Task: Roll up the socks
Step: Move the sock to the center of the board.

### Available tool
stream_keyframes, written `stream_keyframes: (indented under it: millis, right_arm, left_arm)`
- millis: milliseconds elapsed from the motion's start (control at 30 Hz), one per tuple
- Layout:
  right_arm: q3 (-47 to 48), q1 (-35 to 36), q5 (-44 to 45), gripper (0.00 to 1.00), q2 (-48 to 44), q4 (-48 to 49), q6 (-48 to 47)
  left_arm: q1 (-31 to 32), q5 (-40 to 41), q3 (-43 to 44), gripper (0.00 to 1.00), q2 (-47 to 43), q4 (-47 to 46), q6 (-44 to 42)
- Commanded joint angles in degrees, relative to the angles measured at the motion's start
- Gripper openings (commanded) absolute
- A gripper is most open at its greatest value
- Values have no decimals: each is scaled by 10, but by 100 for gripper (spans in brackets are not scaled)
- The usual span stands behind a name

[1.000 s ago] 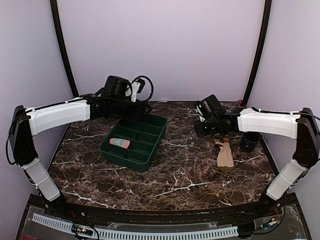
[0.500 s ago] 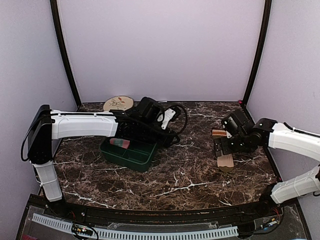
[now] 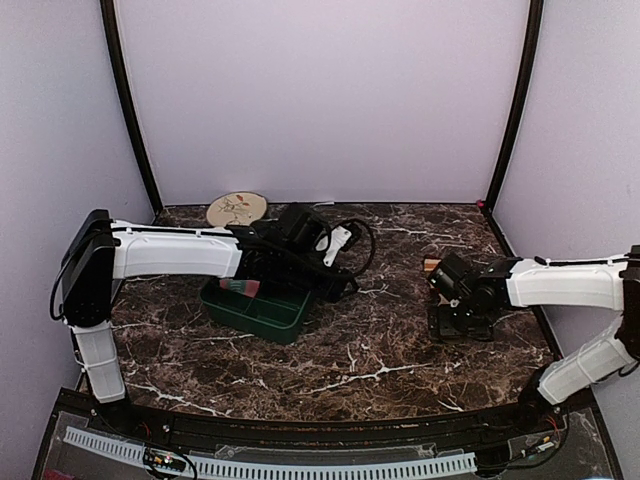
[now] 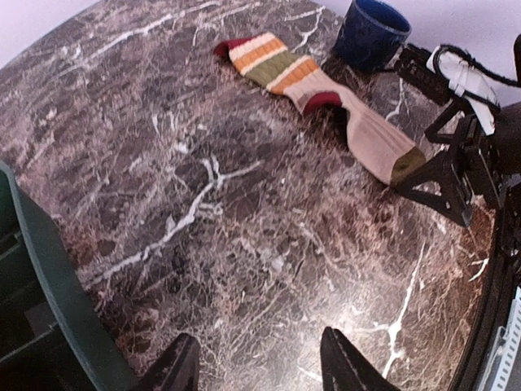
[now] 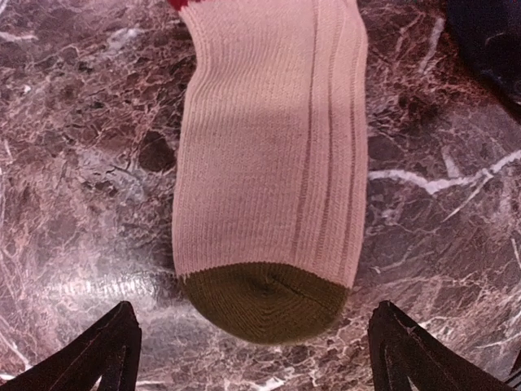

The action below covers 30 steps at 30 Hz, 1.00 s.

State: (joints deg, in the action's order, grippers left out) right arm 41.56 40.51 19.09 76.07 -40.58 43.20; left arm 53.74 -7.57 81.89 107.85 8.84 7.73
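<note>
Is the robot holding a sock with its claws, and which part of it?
Nothing is held. The right claw stands wide open around the green toe of the tan sock, not squeezing it. The left claw is open and empty.

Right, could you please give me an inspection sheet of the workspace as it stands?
Surface: dark, white-veined marble table.
Job's things: tan sock lies flat and unrolled, olive toe toward the right arm; pink sock sits in the green tray, apparently rolled.
Clutter: plate at the back left; blue cup beside the tan sock.
Hands: left hand open and empty, near the tray; right hand open, fingers either side of the sock's toe, not gripping.
Cables: black cable looped at the left wrist.
Surroundings: lilac walls, black corner poles; nothing else seen.
</note>
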Motion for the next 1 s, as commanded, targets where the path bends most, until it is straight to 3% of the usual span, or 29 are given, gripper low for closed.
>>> stream_keyframes:
  millis: [0, 267, 433, 767, 833, 967]
  right_arm:
    - [8, 5, -2, 94, 45, 54, 36]
    - [57, 24, 11, 92, 120, 53, 32]
    - [66, 38, 9, 85, 148, 43, 44]
    - [44, 73, -41, 59, 148, 54, 96]
    - [54, 87, -54, 48, 164, 61, 101]
    - [95, 123, -72, 38, 202, 64, 110]
  left_arm:
    - [3, 17, -49, 54, 16, -8, 2]
    - [2, 107, -58, 54, 60, 19, 9]
    - [-12, 164, -69, 55, 67, 49, 23]
    - [-83, 163, -158, 55, 15, 34, 31]
    - [-92, 163, -169, 55, 4, 31, 20]
    - [-94, 146, -173, 55, -18, 22, 2]
